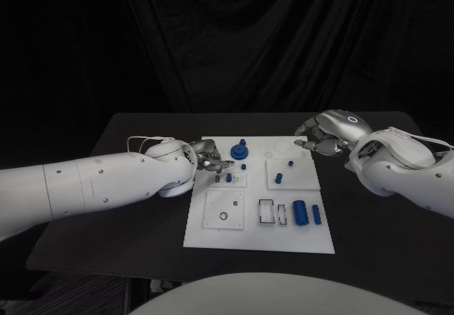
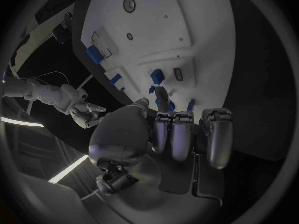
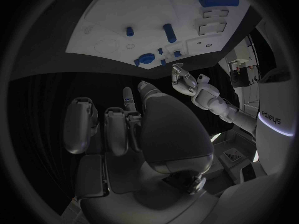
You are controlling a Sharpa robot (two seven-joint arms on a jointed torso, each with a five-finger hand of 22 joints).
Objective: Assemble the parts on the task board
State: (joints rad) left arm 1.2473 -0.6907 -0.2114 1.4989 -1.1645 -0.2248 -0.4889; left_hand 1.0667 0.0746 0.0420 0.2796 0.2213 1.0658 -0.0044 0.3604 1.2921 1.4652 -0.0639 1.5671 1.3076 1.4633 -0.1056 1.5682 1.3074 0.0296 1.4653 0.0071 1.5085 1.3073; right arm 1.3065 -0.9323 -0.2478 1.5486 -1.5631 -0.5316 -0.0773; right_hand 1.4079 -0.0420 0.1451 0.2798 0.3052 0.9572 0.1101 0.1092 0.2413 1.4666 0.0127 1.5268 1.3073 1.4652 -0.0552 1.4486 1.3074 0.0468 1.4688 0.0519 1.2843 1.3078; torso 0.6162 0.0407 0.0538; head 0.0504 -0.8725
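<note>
Left hand (image 1: 210, 159) sits at the task board's (image 1: 218, 237) left edge, about 10 o'clock of the plate's middle, with fingers curled over the small blue parts there. You cannot tell from the head view whether it pinches anything; the left wrist view shows its fingers (image 2: 181, 134) folded in and nothing plainly in them. Right hand (image 1: 321, 136) hovers off the board's far right corner, around 1 o'clock, fingers loosely curled and holding nothing you can see; the right wrist view agrees.

Parts on the board: a round blue knob piece (image 1: 239, 152) stands near the far edge, at 12 o'clock. Just right of your left fingertips stand two small pegs (image 1: 229, 176), with another small blue peg (image 1: 280, 177) toward 2 o'clock. A large blue cylinder (image 1: 300, 212) lies at 4 o'clock with a thinner blue pin (image 1: 316, 214) just beside it, both with long axes running near-to-far.

Judgement: your left hand is nearer the knob and small pegs, which lie toward 3 o'clock of its fingertips. The cylinder and pin fall to the right arm, well apart from it.
</note>
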